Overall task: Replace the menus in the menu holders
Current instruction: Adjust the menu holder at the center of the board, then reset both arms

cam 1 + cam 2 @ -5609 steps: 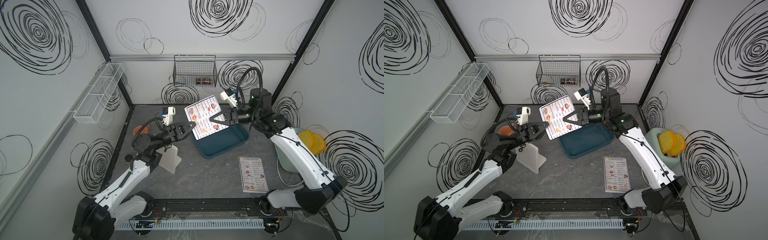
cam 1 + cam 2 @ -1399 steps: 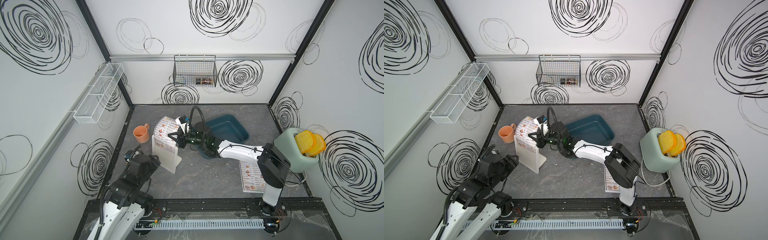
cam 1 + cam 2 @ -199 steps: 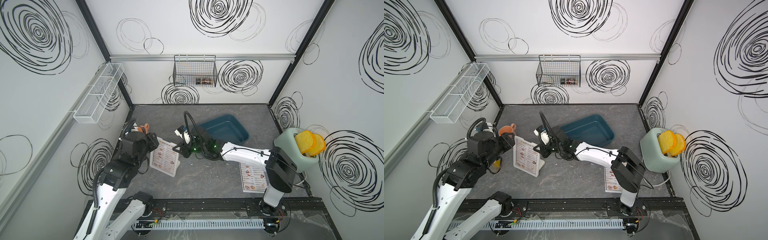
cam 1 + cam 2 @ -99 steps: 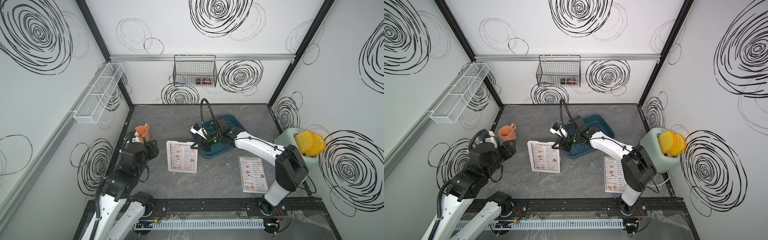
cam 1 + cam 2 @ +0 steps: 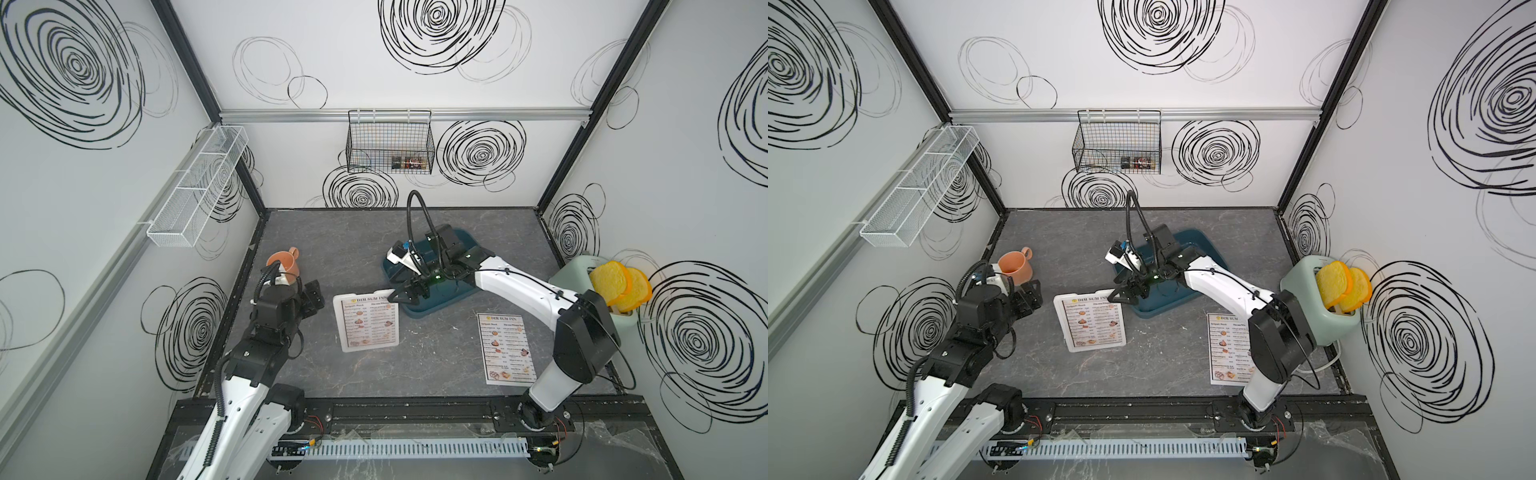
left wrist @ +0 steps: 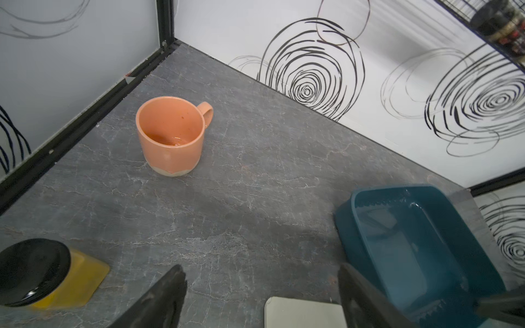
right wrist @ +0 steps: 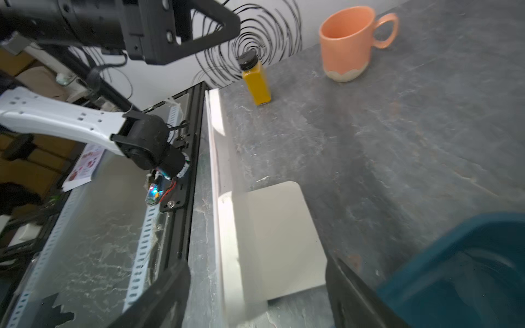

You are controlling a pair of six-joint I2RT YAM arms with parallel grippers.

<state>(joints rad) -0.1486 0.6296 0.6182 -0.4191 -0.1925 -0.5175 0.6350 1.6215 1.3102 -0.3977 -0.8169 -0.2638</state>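
While the left tool [image 5: 312,298] and the right tool [image 5: 397,296] both gaped wide and empty, the holder [image 5: 368,347] stood mid-frame on the worktop [image 5: 436,374], one menu [image 5: 370,322] inside; the second menu [image 5: 505,353] lay flat at lower right.

Matt white plastic menu holder [image 7: 281,227], glossy teal plastic tray [image 6: 412,250], smooth ceramic mug [image 6: 170,136].

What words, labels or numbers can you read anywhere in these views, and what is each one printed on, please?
"DIM SUM INN": heading of the menu standing in the menu holder, seen in both top views.
Dish lines and prices on that menu: too small to read.
Loose menu lying flat: heading and lines too small to read.
Jars in the wire basket: labels too small to read.
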